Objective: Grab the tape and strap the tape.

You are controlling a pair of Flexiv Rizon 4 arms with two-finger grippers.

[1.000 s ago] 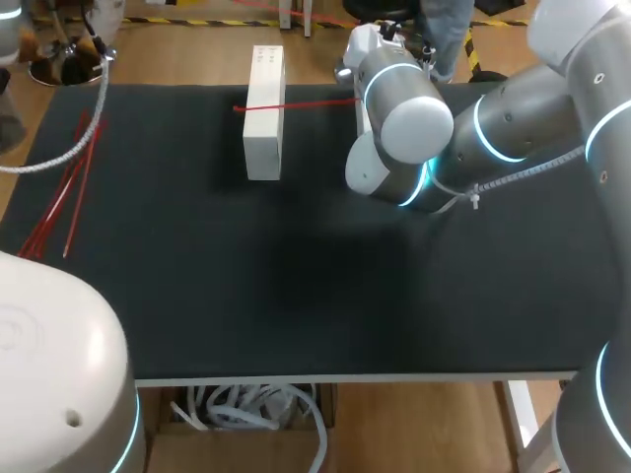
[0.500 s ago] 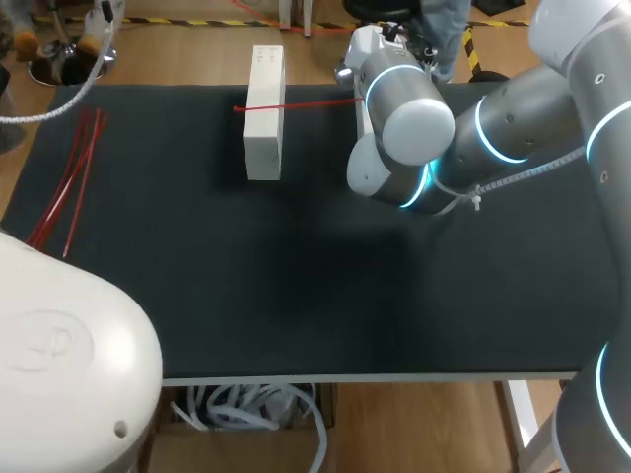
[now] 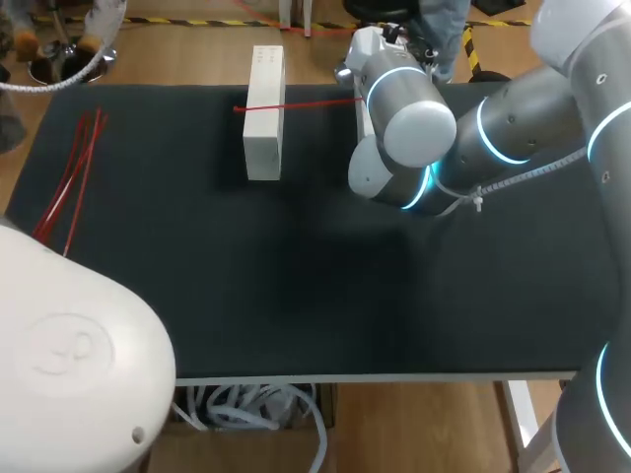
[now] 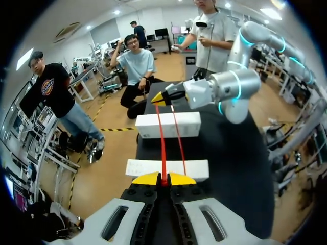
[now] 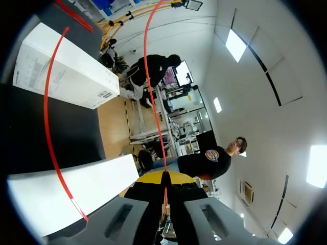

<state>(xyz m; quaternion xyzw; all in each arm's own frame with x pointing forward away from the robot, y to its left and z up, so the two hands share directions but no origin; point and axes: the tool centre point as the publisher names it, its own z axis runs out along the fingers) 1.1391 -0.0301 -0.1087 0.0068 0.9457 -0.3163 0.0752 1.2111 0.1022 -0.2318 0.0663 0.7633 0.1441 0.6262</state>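
the red tape [image 4: 163, 145] lies over the top of the white box [image 3: 264, 128], crossing it near its middle. in the left wrist view the left gripper [image 4: 163, 179] is clenched on one end, yellow tips pressed together with the tape pinched between them. from there two red strands run ahead over the box to the right gripper [image 5: 164, 176], which grasps the tape in the same tight pinch. the head view shows the tape running from just past the box's left side toward the right arm [image 3: 513, 128], whose wrist hides its gripper. the left gripper is not seen there, only the bulk of the left arm [image 3: 69, 345] close to the camera.

judging by this, the grab is done and the strapping is in hand. the next move likely calls for bringing the ends round the box and drawing them snug, without dragging the box.

the box stands near the far edge of the counter [image 3: 296, 276], so there is little room beyond it, while wide bare counter lies on the near side. spare red strips [image 3: 64, 187] lie by the left edge, well apart.
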